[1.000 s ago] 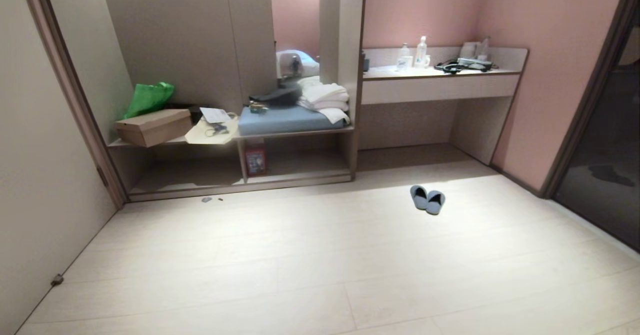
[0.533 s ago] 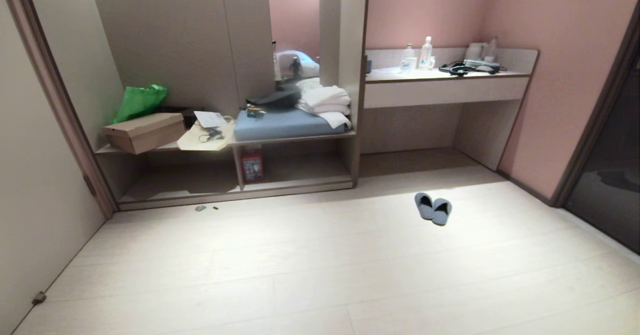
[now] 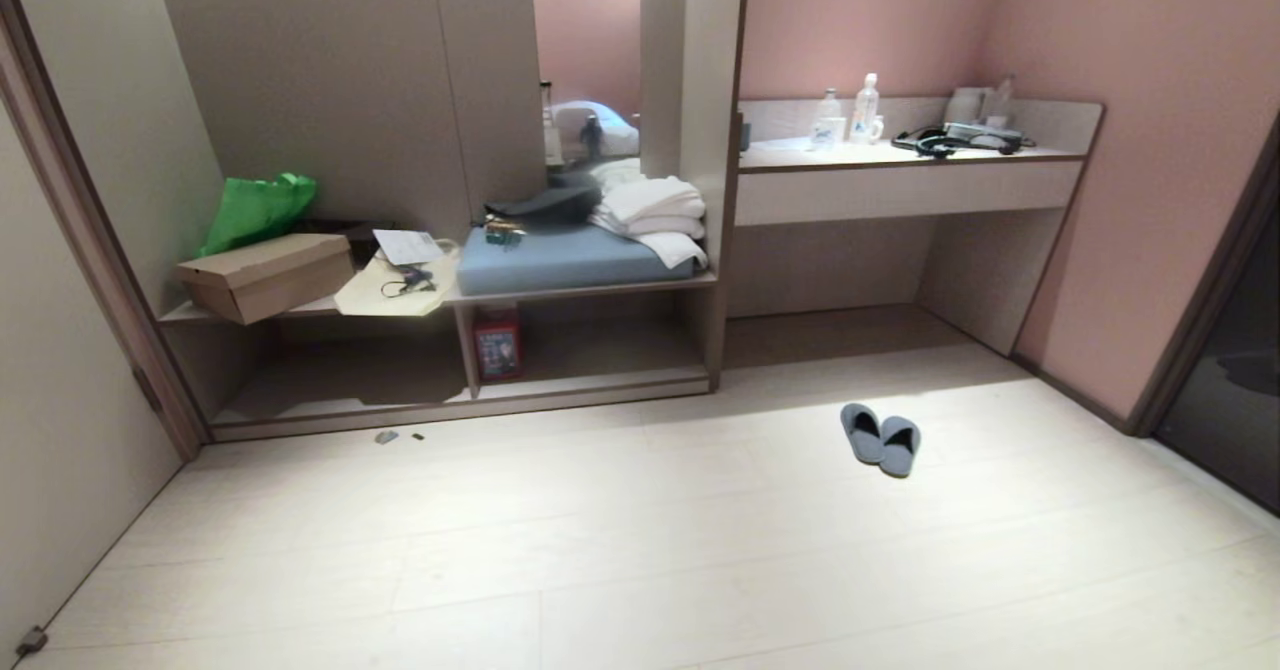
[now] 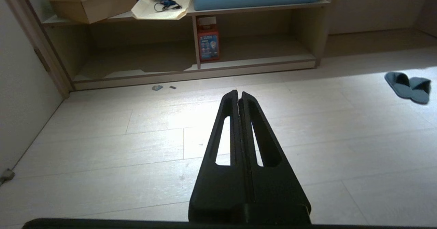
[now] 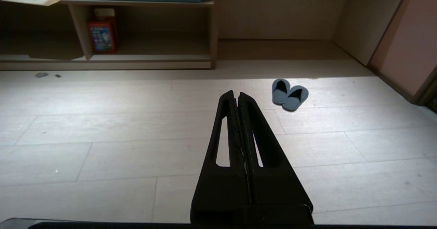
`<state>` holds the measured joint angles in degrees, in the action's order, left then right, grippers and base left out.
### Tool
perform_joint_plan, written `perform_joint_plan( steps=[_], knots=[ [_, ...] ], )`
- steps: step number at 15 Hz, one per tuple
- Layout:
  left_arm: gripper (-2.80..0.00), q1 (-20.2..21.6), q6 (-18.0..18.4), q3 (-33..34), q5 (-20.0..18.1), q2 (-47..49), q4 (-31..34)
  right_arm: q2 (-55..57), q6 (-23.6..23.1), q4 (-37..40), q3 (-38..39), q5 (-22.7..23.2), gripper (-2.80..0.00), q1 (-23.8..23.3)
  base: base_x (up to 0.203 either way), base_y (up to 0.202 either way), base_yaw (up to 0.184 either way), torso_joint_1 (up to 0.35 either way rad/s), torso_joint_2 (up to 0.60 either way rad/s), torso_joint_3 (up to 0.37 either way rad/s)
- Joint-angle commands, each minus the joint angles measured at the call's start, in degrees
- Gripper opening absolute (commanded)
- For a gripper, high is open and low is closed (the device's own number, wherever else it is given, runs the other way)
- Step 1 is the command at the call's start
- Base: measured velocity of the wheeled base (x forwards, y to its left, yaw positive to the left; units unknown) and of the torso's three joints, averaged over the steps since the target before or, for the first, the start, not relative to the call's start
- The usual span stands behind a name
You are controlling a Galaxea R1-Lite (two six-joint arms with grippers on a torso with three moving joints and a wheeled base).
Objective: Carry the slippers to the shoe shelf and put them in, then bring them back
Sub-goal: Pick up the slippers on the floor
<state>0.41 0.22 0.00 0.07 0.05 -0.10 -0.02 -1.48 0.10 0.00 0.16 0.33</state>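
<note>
Fingers of both grippers pressed together, nothing between them. Left gripper (image 4: 239, 94) and right gripper (image 5: 236, 94) each show only in their own wrist view, pointing out over bare floor (image 3: 640, 550); neither arm appears in the head view.

Slippers (image 3: 881, 438): pair lying side by side on the pale wood floor, touching each other, soles down, in a bright patch of light. They sit well apart from both grippers, in front of the open space under the desk (image 3: 905, 190) and to the right of the shoe shelf (image 3: 580, 290).

Shoe shelf: low beige unit with a top board over two floor-level compartments split by a divider. Left compartment holds nothing I can make out. Right compartment has a small red box (image 3: 497, 345) standing just beside the divider. On the top board, left to right: green bag (image 3: 255, 212), cardboard shoebox (image 3: 265, 275) overhanging the front edge, cream tote bag (image 3: 385, 285) with papers and a cable on it, blue cushion (image 3: 560, 258), folded white towels (image 3: 655, 212) at the cushion's right end.

Desk carries bottles (image 3: 865, 108) and a black headset (image 3: 935, 142). Two small scraps (image 3: 386, 437) lie on the floor just in front of the shelf's left compartment.
</note>
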Motion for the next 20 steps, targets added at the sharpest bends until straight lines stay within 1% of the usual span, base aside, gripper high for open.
perform_joint_plan(
  steps=[1, 20],
  knots=[
    [-2.8, 0.0, 0.0, 0.0, 0.0, 0.0, 0.0, 0.0, 0.0, 0.0, 0.0, 0.0, -2.8, 0.0, 0.196, 0.0, -0.001, 0.002, 0.0, 0.002],
    [-2.8, -0.1, 0.1, 0.0, 0.0, 0.0, 0.2, 0.0, -0.2, 0.0, 0.0, 0.0, -2.8, 0.0, 0.196, 0.0, -0.001, 0.003, 0.0, 0.001]
  ],
)
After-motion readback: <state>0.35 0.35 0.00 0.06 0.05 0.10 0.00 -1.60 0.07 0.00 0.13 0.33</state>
